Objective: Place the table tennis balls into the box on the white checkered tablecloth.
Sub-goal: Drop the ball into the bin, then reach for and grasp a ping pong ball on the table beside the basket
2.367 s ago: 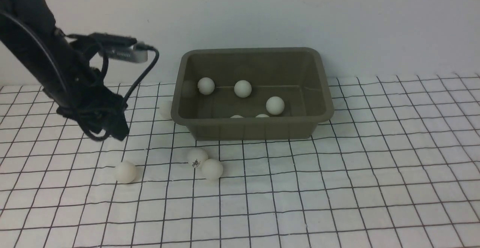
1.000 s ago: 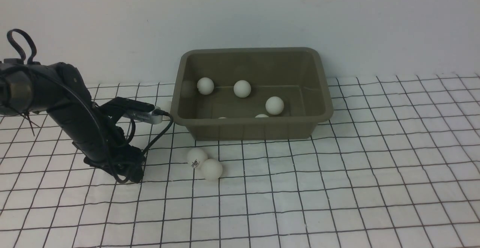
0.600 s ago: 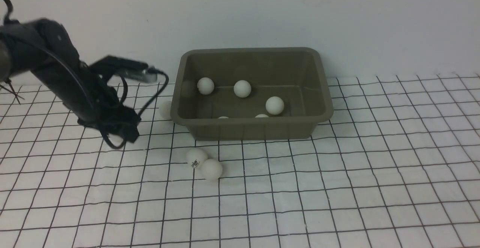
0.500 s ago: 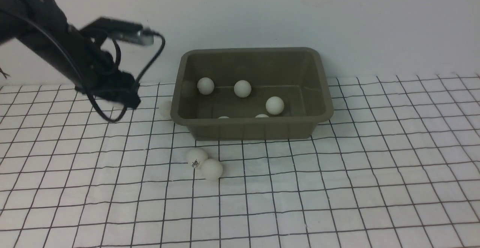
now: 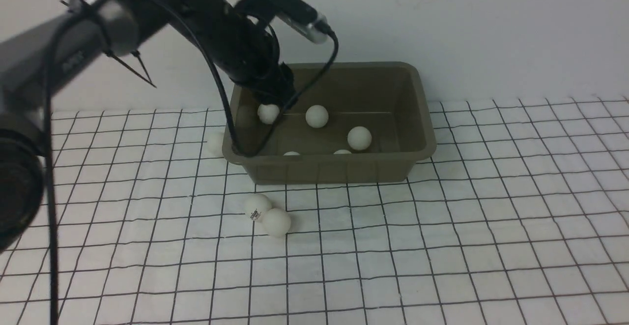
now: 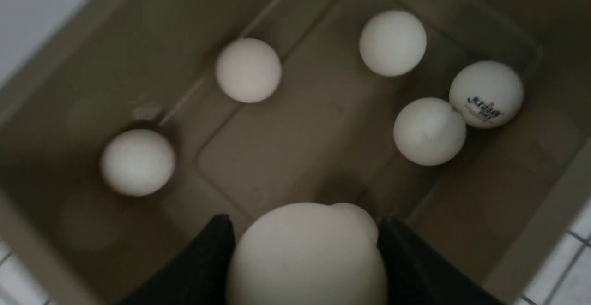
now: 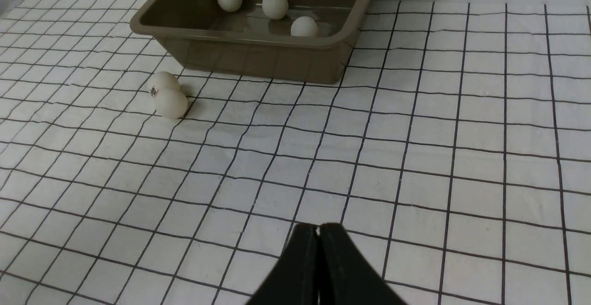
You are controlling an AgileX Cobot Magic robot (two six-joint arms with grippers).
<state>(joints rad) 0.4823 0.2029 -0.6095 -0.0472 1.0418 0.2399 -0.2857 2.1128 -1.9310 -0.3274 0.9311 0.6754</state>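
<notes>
White cloth (image 5: pixel 442 246) carried the box (image 5: pixel 423 118), six balls (image 6: pixel 249 69) loose inside. We noted the left gripper (image 5: pixel 276 96) above the box's left end, clamped on a ball (image 6: pixel 304 259); the right gripper (image 7: pixel 318 231) was pressed together, idle. Risk: a high release could bounce the ball out of the box. One stray (image 5: pixel 215 144) lay beside the box; the touching pair (image 5: pixel 276 222) could scatter when gripped.

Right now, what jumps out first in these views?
The left arm reaches over the box, its jaws holding a ball above six balls lying inside. On the cloth in front of the box lie two more balls close together, and another ball sits by the box's left side.
</notes>
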